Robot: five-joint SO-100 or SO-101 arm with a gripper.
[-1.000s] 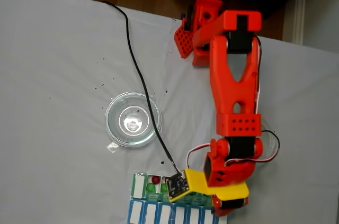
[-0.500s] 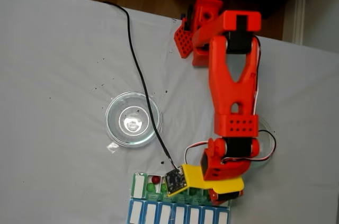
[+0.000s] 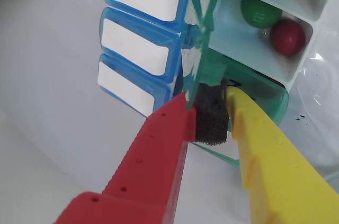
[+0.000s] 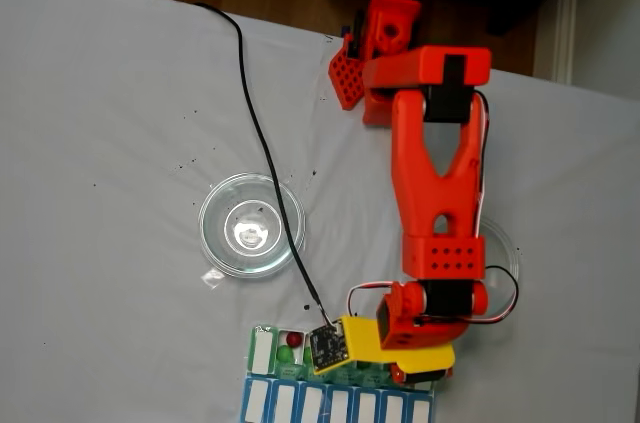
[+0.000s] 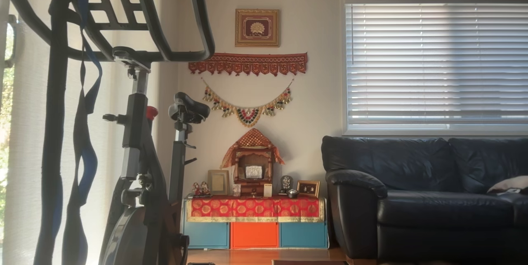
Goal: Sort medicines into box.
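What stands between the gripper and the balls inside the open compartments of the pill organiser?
In the wrist view, the gripper sits at the edge of a raised translucent green lid, its black foam pad against it. A closed green-lidded compartment stands between the fingers and the green ball and red ball in the white compartments beyond.

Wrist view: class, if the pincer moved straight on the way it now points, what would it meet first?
Probably the raised translucent green lid of the box: the pincer already sits at its lower edge, foam pad against it. Beyond lie open compartments holding green and red medicines. Depth is uncertain.
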